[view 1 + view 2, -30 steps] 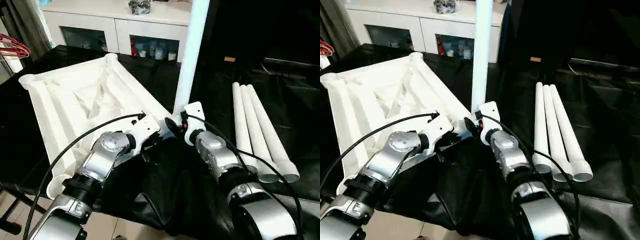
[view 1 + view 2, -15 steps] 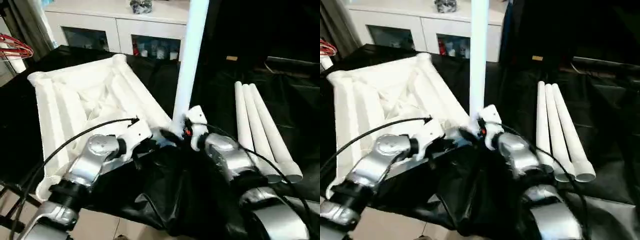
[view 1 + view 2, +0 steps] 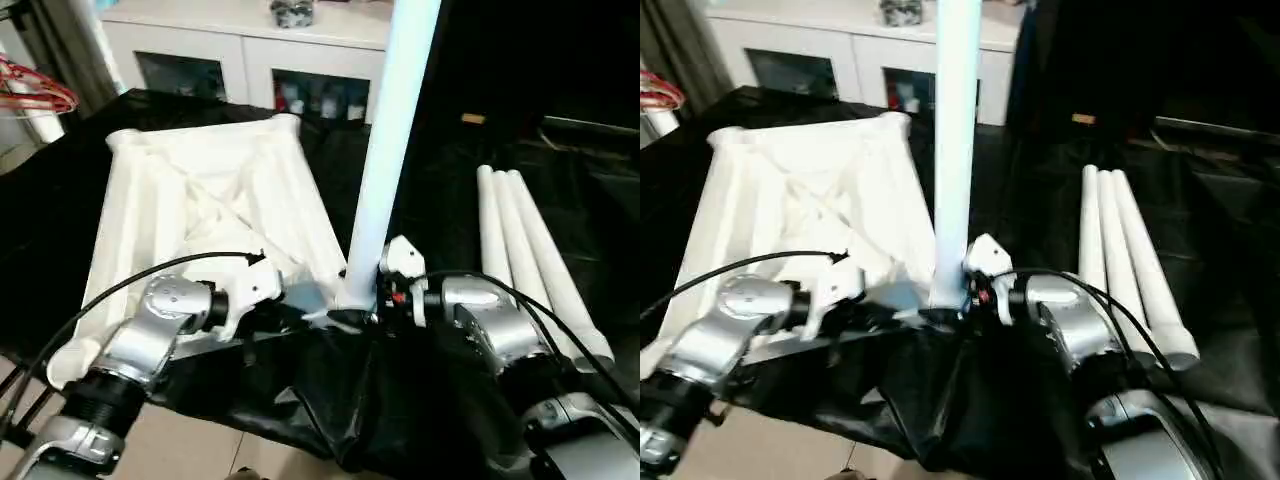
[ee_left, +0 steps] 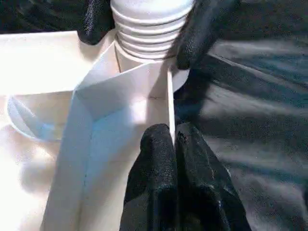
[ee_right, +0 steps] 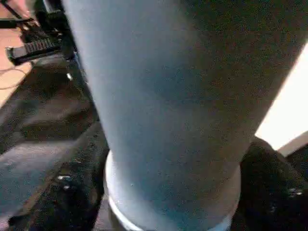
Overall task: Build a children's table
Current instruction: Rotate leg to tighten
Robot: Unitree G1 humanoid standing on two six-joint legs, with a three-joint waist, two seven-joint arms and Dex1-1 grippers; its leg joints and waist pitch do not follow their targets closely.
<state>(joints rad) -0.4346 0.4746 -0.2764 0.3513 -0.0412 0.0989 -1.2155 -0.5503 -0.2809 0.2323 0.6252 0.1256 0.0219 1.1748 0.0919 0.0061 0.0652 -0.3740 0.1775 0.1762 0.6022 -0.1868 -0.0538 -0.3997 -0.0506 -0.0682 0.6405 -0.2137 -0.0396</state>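
- White plastic makes up the tabletop, which is laid ribbed underside up on a black-covered surface, toward its left side and reaching its near edge.
- One leg is stood upright at the tabletop's near right corner socket; its ridged end is seen entering the socket, though how fully it is seated cannot be told.
- The leg's base is clasped between the spread fingers of the right gripper, one on either side.
- The tabletop's thin edge wall beside that socket is pinched by the left gripper, whose fingers are nearly together.
- Three more legs are laid side by side, touching, near the surface's right edge, well apart from the tabletop.
- The task is judged to be early: one leg is being fitted, three sockets are left unfilled, and the table has yet to be turned upright.
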